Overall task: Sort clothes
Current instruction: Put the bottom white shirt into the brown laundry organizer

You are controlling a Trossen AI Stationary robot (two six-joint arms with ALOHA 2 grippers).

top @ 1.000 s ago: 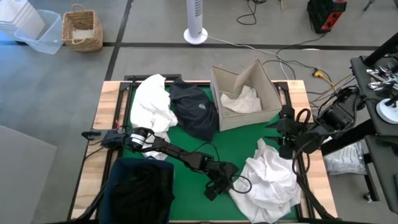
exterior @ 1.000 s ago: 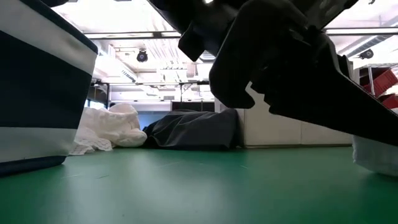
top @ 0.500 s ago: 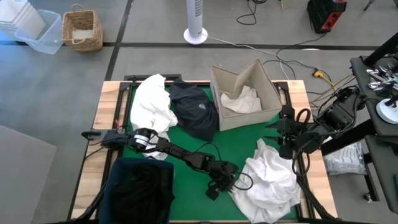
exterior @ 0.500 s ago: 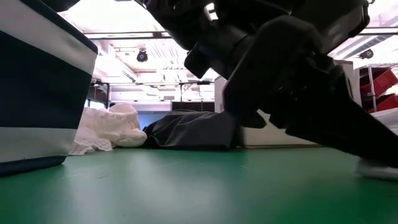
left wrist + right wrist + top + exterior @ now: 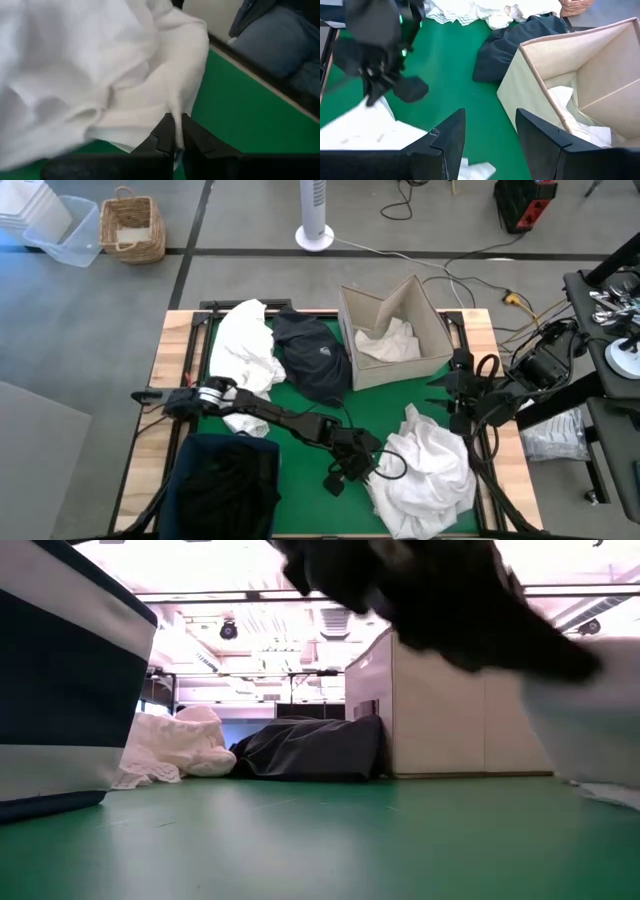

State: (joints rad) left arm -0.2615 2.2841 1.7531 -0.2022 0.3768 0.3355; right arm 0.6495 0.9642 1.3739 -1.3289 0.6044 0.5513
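I see my left end effector out in the middle of the green desk, clenched on the edge of the big white pile of clothes. In the left wrist view the two fingers pinch a fold of that white cloth tight. The pile lies at the near right part of the desk.

My right end effector waits by the right edge of the desk, just beside the cardboard box. Its fingers stand apart and hold nothing.

The cardboard box sits at the far side of the desk, with its top open. Some white clothes lie inside it.

A navy bin stands at the near left corner of the desk. Dark cloth fills it. I cannot tell what colour it really is.

Next to the box on its left lies a navy top with a small logo. It touches the box. To the left of that is another white heap, close to the far left corner.

On the floor beyond the desk I see a wicker basket and a clear plastic tub.
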